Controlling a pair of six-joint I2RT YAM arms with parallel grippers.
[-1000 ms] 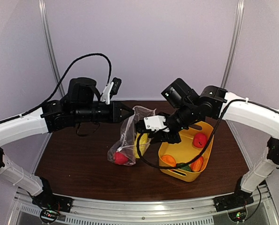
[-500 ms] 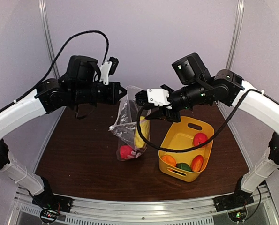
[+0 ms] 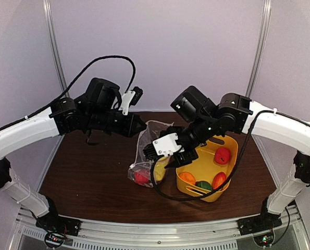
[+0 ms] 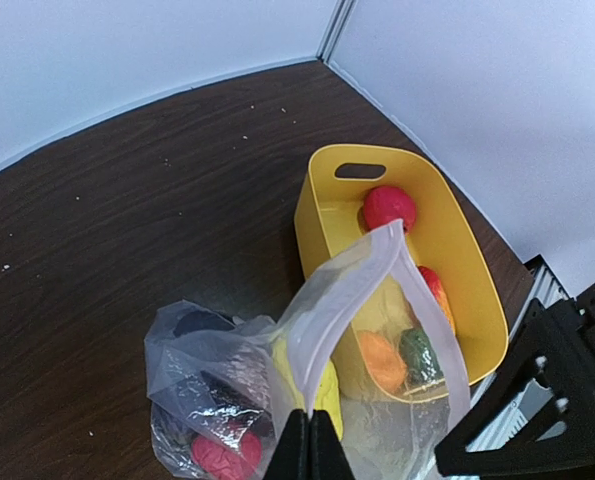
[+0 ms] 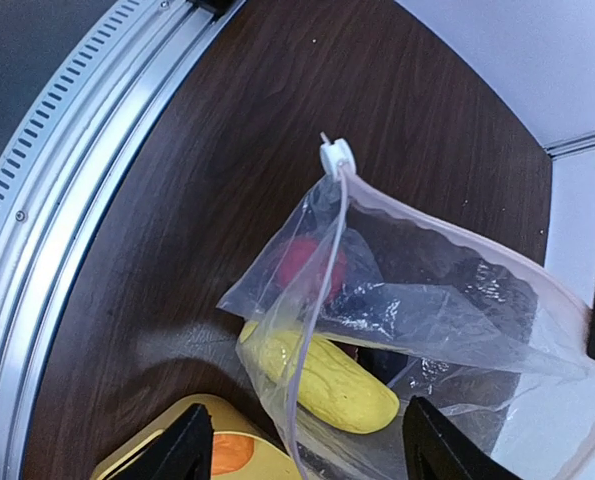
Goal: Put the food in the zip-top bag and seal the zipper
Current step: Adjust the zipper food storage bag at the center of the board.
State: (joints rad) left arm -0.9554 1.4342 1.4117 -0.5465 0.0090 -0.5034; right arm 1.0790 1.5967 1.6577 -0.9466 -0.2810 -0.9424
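The zip-top bag (image 3: 145, 148) hangs with its bottom on the table, its mouth held up by my left gripper (image 3: 140, 126), which is shut on the zipper edge (image 4: 352, 290). Inside the bag lie a red food piece (image 4: 220, 455), a yellow one (image 5: 322, 375) and a dark purple one (image 4: 192, 322). My right gripper (image 5: 307, 452) stands open just above the bag's mouth, beside the tub, and the thin zipper strip runs loose between its fingers. The white slider tab (image 5: 334, 153) sits at the far end of the zipper.
A yellow tub (image 3: 209, 196) stands right of the bag, close to it. It holds a red piece (image 3: 222, 155), an orange one (image 3: 186, 178), a green one (image 3: 203, 185) and an orange-red one (image 3: 218, 179). Dark wood table; metal rail along the near edge.
Both arms have come down from the raised position, setting the bag's bottom back on the table. My right gripper has opened and let go of the bag's edge; the left still holds it.
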